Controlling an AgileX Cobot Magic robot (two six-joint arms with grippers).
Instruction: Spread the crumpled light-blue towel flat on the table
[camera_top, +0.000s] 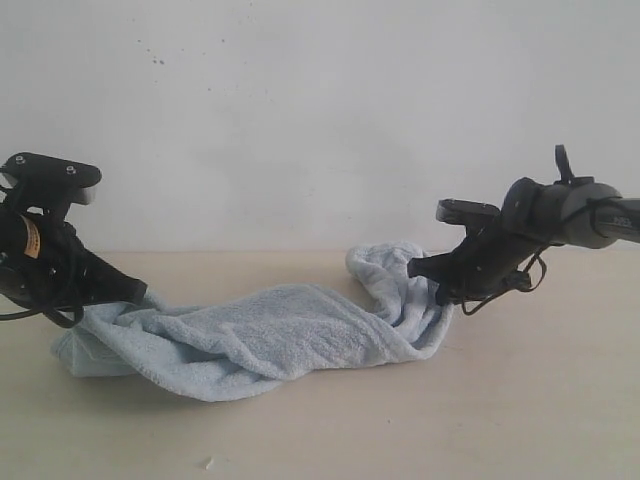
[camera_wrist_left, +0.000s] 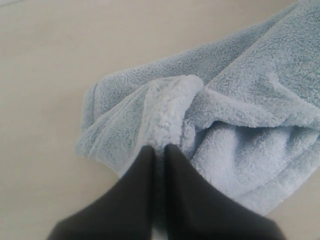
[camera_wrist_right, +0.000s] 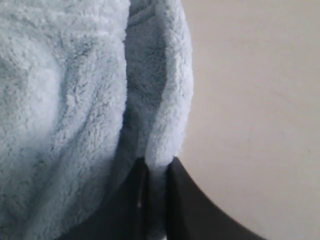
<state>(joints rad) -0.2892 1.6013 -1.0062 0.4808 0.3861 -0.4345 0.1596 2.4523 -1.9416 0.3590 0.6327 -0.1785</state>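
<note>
The tip of the left hand (camera_top: 136, 292) is buried in the towel (camera_top: 270, 335) on my exterior view; both wrist views crop the towel at their edges.

A white wall (camera_top: 320, 100), marked with a few small dark specks (camera_top: 158, 62).

Plain white wall (camera_top: 330, 110) across whole bkgd, small dark specks (camera_top: 158, 60) (upper left), soft even light

Pale beige table (camera_top: 330, 440), crumpled grey-blue towel (camera_top: 270, 335) lying across it, bunched in folds
</note>
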